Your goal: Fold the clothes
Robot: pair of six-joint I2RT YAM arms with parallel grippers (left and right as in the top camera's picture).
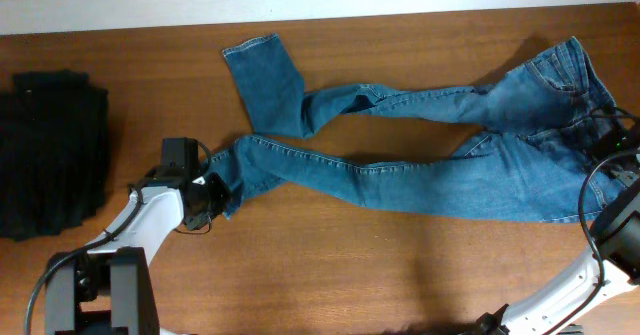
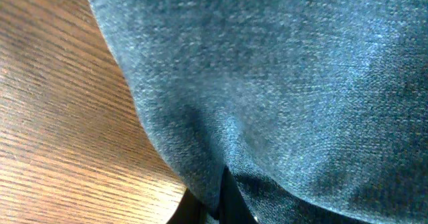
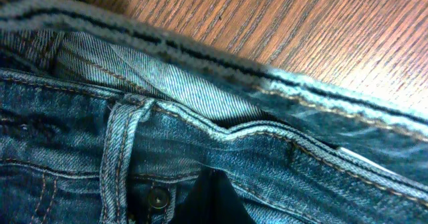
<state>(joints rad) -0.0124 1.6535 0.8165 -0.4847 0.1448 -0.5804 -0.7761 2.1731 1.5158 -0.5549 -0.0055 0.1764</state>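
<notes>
The left fingers (image 1: 212,197) are clamped on the hem of the nearer leg of the jeans (image 1: 420,180). That forearm lies low, angled back toward the front-left of the counter (image 1: 400,275). The right fingers (image 3: 211,198) rest, closed, on the waistband at far right, with the arm reaching in from front-right.

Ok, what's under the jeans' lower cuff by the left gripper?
Wooden table shows right beside the jeans cuff. The left gripper is shut on it; whether a finger sits beneath is hidden by the denim.
</notes>
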